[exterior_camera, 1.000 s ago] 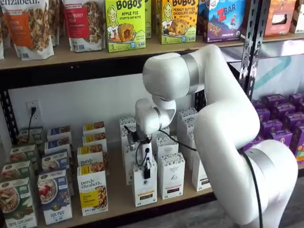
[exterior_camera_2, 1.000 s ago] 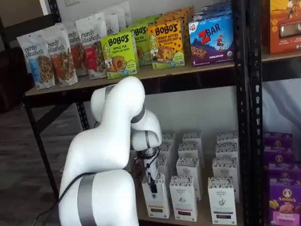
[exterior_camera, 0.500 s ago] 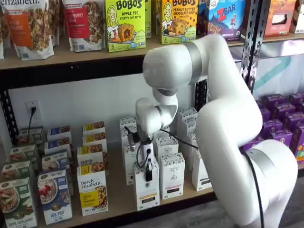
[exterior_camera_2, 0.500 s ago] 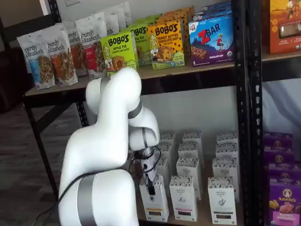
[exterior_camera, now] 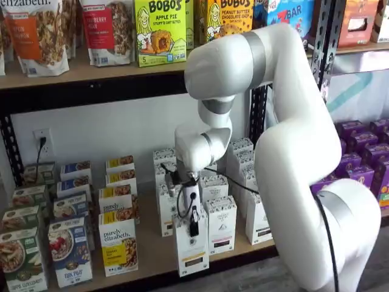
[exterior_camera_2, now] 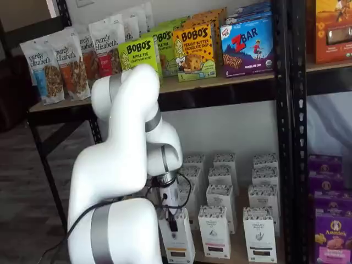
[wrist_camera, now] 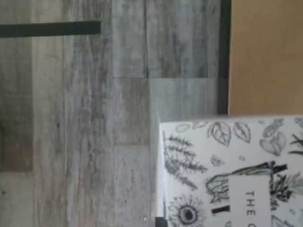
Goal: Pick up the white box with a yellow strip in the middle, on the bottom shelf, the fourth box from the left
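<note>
The white box (exterior_camera: 191,250) with a yellow band low on its front is held in the air just past the front edge of the bottom shelf (exterior_camera: 152,258), forward of its row. My gripper (exterior_camera: 193,220) reaches down onto its top, black fingers shut on the box. In both shelf views the box (exterior_camera_2: 179,243) hangs under the gripper (exterior_camera_2: 171,219). In the wrist view the box's black-speckled top (wrist_camera: 232,170) juts past the shelf's tan board (wrist_camera: 267,56) and black edge (wrist_camera: 224,56), over the floor.
Like white cartons with dark bands (exterior_camera: 220,226) stand right beside the held box. "purely elizabeth" boxes (exterior_camera: 118,246) stand to the left. The upper shelf (exterior_camera: 91,73) with Bobo's boxes is overhead. A black upright post (exterior_camera: 319,55) and purple boxes (exterior_camera: 358,152) are at the right.
The gripper has drawn the white box forward out of its row past the shelf's front edge. The arm's elbow has risen and swung back.
</note>
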